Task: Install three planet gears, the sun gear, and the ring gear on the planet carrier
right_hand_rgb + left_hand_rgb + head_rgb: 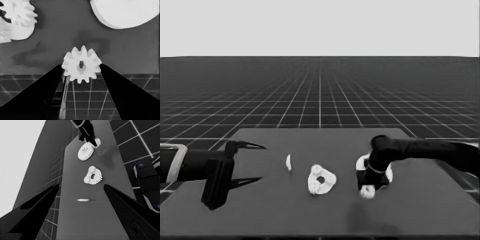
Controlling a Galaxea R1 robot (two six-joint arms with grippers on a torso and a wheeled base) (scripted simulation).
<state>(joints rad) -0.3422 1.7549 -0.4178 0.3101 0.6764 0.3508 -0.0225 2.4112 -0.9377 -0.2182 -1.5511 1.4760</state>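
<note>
Fingers of the right gripper (81, 68) pinch the sun gear (81, 64) between their tips, right of centre in the head view, before the larger round part (362, 162). Left gripper (252, 162) waits spread at left; smaller round part (321, 180) carries gears at centre.

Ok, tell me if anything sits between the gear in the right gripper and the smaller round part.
Nothing visible does. The right gripper holds a gear beside the larger round part; bare table separates it from the smaller round part, which already carries three gears.
</note>
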